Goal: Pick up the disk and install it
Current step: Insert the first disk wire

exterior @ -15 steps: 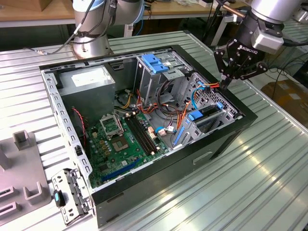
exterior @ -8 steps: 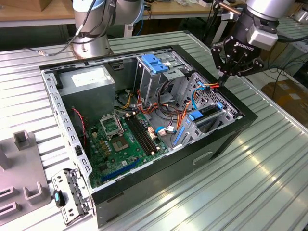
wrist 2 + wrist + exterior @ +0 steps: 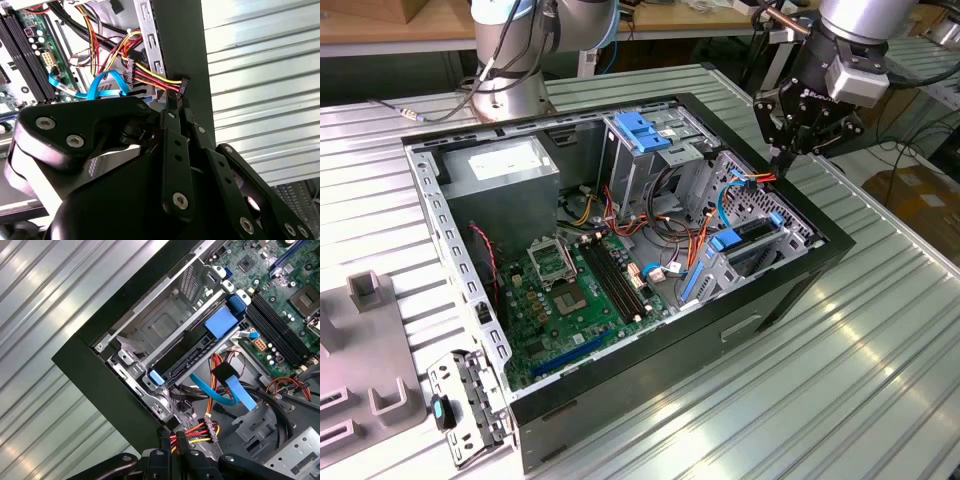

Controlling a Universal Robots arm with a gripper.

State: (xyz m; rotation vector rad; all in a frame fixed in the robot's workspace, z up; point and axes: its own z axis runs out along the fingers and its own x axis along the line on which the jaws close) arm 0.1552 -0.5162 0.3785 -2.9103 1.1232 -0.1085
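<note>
The disk (image 3: 192,362) sits in the drive bay at the case's corner. It is seen edge-on as a dark bar between blue rail tabs, and also in the exterior view (image 3: 752,235). My gripper (image 3: 781,160) hangs over the case's far right wall, just behind that bay. In the second wrist view the gripper (image 3: 177,100) is shut on a black power connector (image 3: 183,84) ending a bundle of red, yellow and black wires (image 3: 150,75). The first wrist view has the fingertips (image 3: 172,436) beside those wires (image 3: 197,430), a short way from the disk's end.
The open black computer case (image 3: 790,290) lies on a ribbed metal table (image 3: 880,380). Inside are the motherboard (image 3: 570,290), a power supply (image 3: 505,165), a grey cage with a blue-handled bracket (image 3: 642,130) and a blue data cable (image 3: 227,395). Grey fixtures (image 3: 370,340) stand at the exterior view's left.
</note>
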